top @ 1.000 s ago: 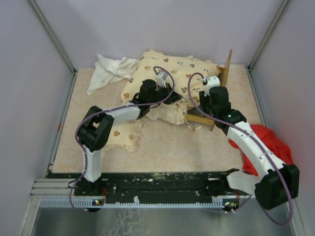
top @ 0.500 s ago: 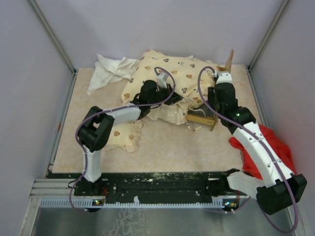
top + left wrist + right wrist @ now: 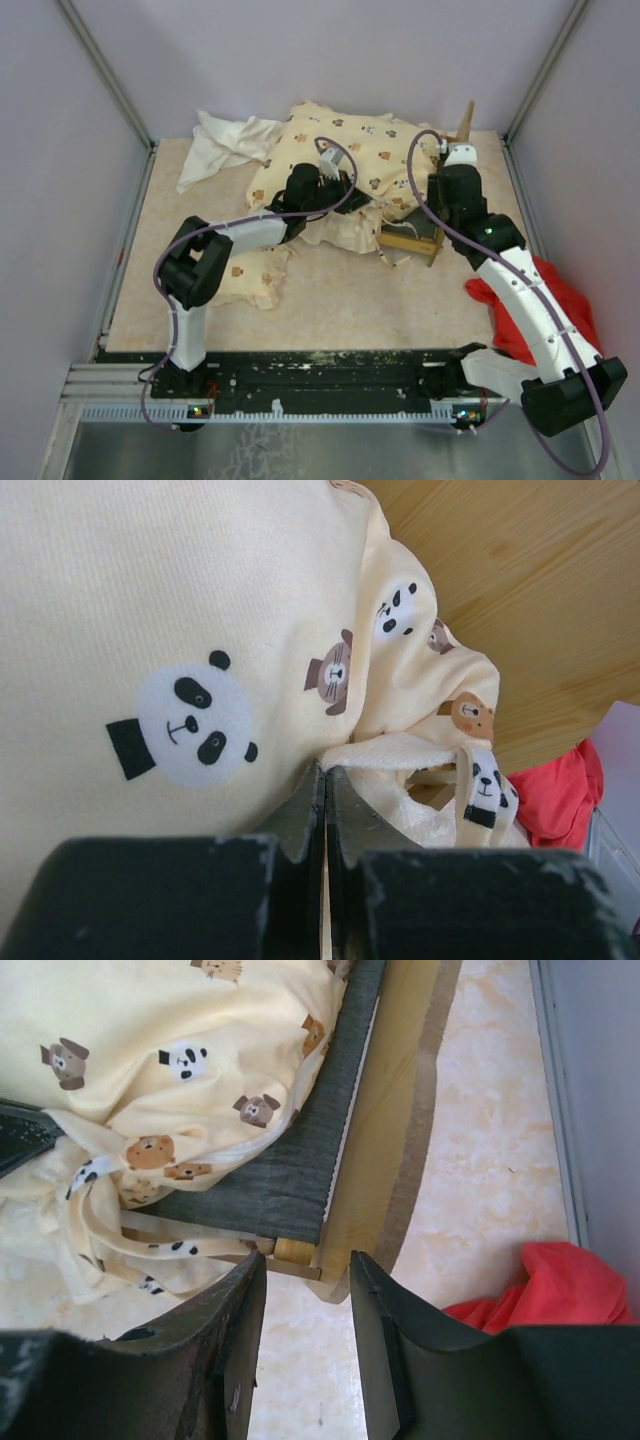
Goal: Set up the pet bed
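Note:
The pet bed's light wooden frame (image 3: 412,240) lies tilted at the back right, its headboard (image 3: 465,122) standing up. Its dark grey base (image 3: 290,1160) and side rail (image 3: 390,1110) cross the middle of the right wrist view. The cream animal-print cushion (image 3: 350,150) is bunched partly over the frame. My left gripper (image 3: 345,190) is shut on the cushion's edge (image 3: 400,755). My right gripper (image 3: 305,1270) is open, its fingertips in the air, clear of the frame's near corner (image 3: 335,1255). The small matching pillow (image 3: 255,275) lies flat by the left arm.
A white cloth (image 3: 220,145) is crumpled at the back left. A red cloth (image 3: 545,295) lies under the right arm at the right side. Grey walls close in the back and both sides. Cushion ties (image 3: 150,1250) hang over the frame's near end.
My right arm has swung right and farther back, and the headboard has shifted slightly with the frame. The left arm and the cushion have stayed put.

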### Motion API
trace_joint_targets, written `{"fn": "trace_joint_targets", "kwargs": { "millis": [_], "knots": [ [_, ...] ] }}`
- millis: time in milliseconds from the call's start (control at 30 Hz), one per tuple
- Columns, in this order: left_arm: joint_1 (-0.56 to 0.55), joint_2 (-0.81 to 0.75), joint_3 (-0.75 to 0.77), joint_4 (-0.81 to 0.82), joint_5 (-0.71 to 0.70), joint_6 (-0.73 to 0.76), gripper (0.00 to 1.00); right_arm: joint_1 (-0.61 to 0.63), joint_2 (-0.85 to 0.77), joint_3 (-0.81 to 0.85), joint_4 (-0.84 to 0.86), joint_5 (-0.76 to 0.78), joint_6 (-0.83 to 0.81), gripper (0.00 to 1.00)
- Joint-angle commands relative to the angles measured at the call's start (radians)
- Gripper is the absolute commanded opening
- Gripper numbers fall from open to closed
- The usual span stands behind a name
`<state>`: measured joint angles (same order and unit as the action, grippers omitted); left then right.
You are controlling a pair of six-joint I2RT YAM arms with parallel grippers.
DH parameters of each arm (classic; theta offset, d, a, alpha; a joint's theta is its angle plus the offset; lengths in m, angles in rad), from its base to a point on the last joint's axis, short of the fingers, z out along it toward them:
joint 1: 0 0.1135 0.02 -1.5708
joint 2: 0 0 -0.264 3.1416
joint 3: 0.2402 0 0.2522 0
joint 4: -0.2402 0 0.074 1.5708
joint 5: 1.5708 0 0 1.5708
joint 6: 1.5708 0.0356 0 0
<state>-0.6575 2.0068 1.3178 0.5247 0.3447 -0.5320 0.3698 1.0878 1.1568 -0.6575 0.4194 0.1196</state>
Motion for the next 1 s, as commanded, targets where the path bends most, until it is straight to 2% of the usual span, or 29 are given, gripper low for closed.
{"fn": "trace_joint_targets", "kwargs": {
  "millis": [0, 333, 533, 600, 700, 767, 900, 967],
  "knots": [
    [-0.001, 0.008, 0.022, 0.02, -0.018, 0.021, 0.0, -0.002, -0.065, 0.07, -0.048, 0.006, 0.106, 0.39],
    [-0.001, 0.005, 0.023, 0.015, -0.023, 0.035, 0.0, -0.003, -0.073, 0.038, -0.078, 0.227, 0.092, 0.43],
    [-0.003, 0.001, 0.024, 0.013, -0.029, 0.039, 0.0, -0.013, -0.054, -0.065, 0.135, 0.157, 0.038, 0.43],
    [-0.007, 0.001, 0.024, 0.022, -0.027, 0.041, 0.0, -0.03, -0.028, -0.081, 0.189, 0.166, -0.008, 0.37],
    [-0.013, 0.006, 0.017, 0.071, -0.034, 0.047, 0.0, -0.082, 0.008, -0.111, 0.331, 0.159, -0.102, 0.18],
    [-0.017, 0.012, -0.001, 0.121, -0.045, 0.053, 0.0, -0.125, 0.029, -0.134, 0.415, 0.11, -0.141, 0.1],
    [-0.019, 0.027, -0.001, 0.162, -0.051, 0.051, 0.0, -0.189, 0.075, -0.15, 0.51, 0.029, -0.185, 0.0],
    [-0.019, 0.035, 0.004, 0.181, -0.052, 0.05, 0.0, -0.206, 0.093, -0.162, 0.569, -0.01, -0.216, 0.0]
  ]
}}
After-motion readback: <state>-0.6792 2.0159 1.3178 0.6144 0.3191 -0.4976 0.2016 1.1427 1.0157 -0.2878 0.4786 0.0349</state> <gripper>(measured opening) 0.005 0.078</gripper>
